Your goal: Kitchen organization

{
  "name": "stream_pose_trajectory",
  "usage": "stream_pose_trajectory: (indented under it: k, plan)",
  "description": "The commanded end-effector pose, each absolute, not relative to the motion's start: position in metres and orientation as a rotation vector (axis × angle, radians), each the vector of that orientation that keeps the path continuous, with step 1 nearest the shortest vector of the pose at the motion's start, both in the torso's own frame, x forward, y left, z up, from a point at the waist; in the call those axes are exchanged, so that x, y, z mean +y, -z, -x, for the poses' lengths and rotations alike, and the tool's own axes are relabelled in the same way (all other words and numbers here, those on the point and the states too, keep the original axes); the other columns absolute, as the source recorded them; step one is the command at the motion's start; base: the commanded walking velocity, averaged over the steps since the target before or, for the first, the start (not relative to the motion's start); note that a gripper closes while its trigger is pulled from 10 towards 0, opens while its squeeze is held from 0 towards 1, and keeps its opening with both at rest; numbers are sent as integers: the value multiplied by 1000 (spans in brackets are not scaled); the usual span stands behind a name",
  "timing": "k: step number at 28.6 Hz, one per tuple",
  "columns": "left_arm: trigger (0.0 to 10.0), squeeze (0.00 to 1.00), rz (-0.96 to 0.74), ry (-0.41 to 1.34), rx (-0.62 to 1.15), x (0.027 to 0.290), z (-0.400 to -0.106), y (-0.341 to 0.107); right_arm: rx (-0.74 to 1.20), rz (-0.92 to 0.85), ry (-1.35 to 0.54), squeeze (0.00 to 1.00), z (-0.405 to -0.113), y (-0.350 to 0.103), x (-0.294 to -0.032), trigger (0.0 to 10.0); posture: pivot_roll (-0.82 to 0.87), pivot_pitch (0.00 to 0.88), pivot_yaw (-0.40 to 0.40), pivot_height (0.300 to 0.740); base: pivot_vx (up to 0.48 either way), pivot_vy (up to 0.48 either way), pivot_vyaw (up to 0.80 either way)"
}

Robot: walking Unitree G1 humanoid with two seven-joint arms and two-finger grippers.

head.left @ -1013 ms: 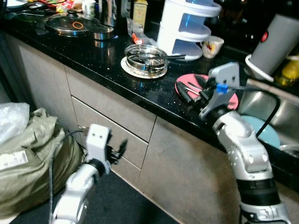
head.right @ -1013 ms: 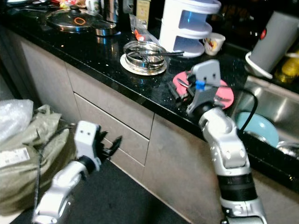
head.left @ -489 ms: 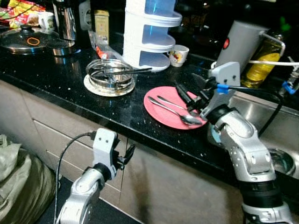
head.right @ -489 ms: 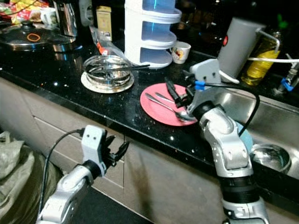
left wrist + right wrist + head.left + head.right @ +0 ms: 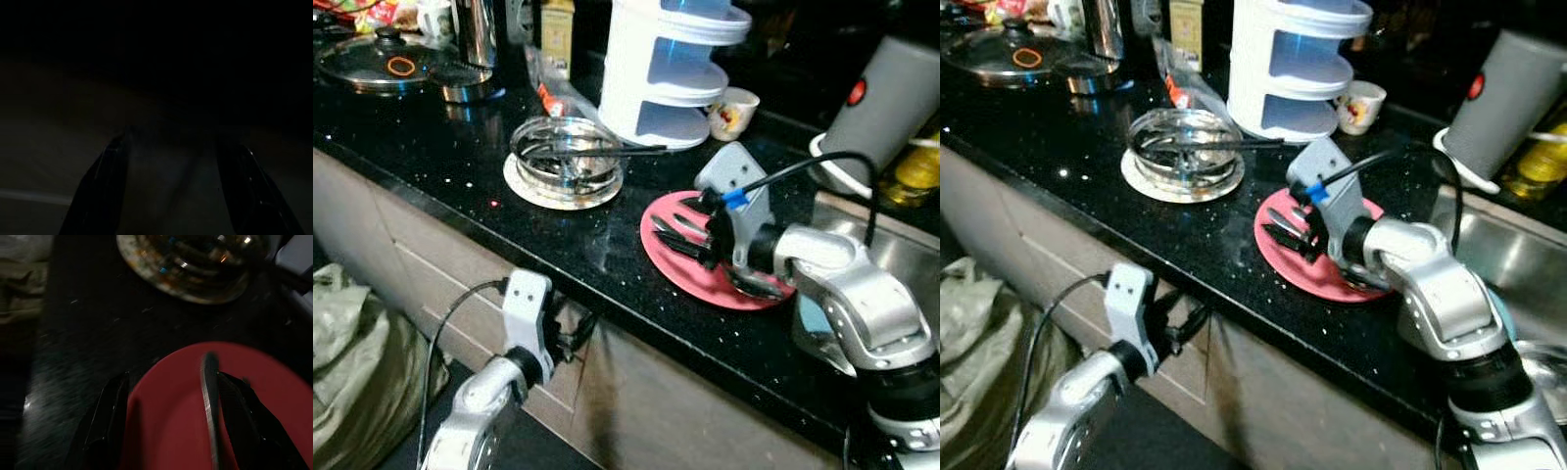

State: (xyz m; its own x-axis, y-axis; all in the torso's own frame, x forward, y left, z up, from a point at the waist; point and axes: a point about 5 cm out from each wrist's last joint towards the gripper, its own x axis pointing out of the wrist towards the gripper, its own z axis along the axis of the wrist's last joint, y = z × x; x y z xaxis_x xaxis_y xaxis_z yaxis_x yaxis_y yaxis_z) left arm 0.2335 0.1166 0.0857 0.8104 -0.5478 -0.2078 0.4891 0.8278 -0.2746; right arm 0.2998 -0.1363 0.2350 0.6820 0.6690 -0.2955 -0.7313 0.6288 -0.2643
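Right gripper [image 5: 690, 238]: low over the red plate [image 5: 680, 276] on the black counter [image 5: 440, 147], jaws spread, nothing pinched between them. In the right wrist view the plate [image 5: 186, 396] lies between and ahead of the two fingers [image 5: 110, 416], and a metal utensil handle [image 5: 210, 396] rests on it just inside one finger (whether it touches that finger cannot be told). Spoon [image 5: 759, 286]: on the plate behind the jaws, beside the wrist. Glass dish [image 5: 565, 157] on a pale round mat [image 5: 524, 186]: ahead of the jaws and well apart from them, a dark-handled utensil [image 5: 631, 152] laid across its rim. White tiered container [image 5: 671, 69]: upright on the counter beyond the jaws, near the dish. Small patterned cup [image 5: 732, 108]: just beside the container's base. Grey cylinder with a red dot [image 5: 881, 108]: upright behind the right arm, near the sink [image 5: 911, 264]. Glass pot lid [image 5: 382, 64]: far along the counter, well apart from the jaws. Left gripper [image 5: 578, 333]: hanging below the counter edge, in front of the cabinet drawers [image 5: 401, 255], jaws spread and holding nothing (its wrist view is very dark, the two fingers [image 5: 105, 191] just discernible). Olive sack [image 5: 352, 362]: on the floor, well apart from the left jaws.
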Motion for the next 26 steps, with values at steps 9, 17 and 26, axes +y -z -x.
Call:
stream_pose_trajectory:
  k: [9,17,26]
  plan:
    - [10000,0,283,806,467,104,-194,-83,359,333,-684,0,-308,-225,-146,10000,143,0,-191,740,0,0,0]
    - [10000,0,184,741,442,108,-197,-84,374,210,-548,0,-320,-225,-151,10000,144,0,-192,740,0,0,0]
    - [10000,0,206,733,474,108,-198,-83,511,221,-529,0,-317,-214,-154,10000,141,0,-194,740,0,0,0]
